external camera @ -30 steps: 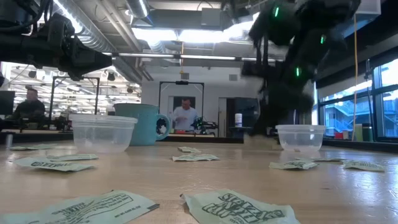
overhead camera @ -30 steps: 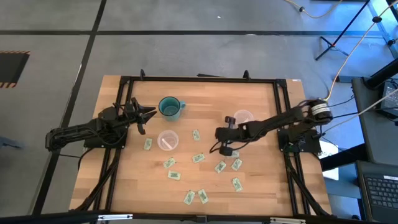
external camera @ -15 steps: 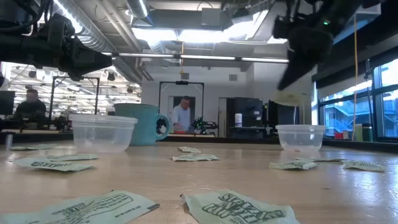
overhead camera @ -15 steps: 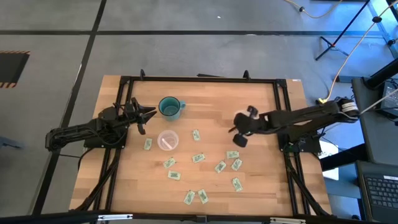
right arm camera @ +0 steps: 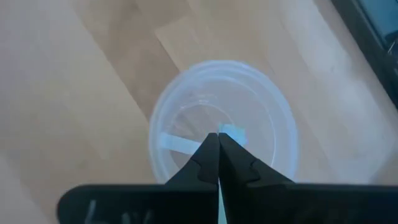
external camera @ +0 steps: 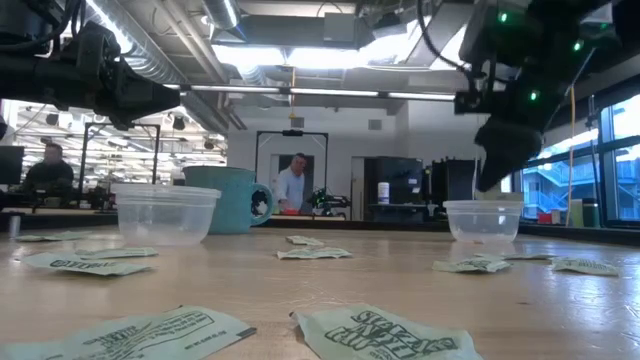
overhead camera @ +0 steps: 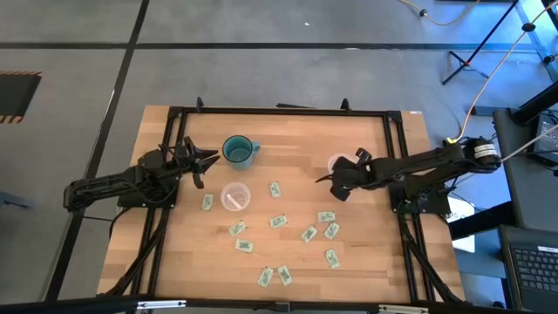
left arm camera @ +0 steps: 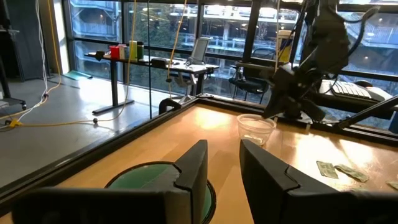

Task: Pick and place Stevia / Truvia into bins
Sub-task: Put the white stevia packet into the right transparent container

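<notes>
Hovering: right end effector (right arm camera: 217, 140) now above right bin (right arm camera: 224, 121) | pinching sachet (right arm camera: 233, 132)

A robotics lab inside an open-plan office: a wooden table (overhead camera: 288, 139) in a black metal frame stands on grey concrete floor, beneath exposed ceiling ducts (external camera: 150, 55) and strip lighting. Beyond it, people (external camera: 295, 187) sit at workstations, with standing desks (left arm camera: 152, 62), office chairs and floor-to-ceiling windows (left arm camera: 186, 25).
</notes>
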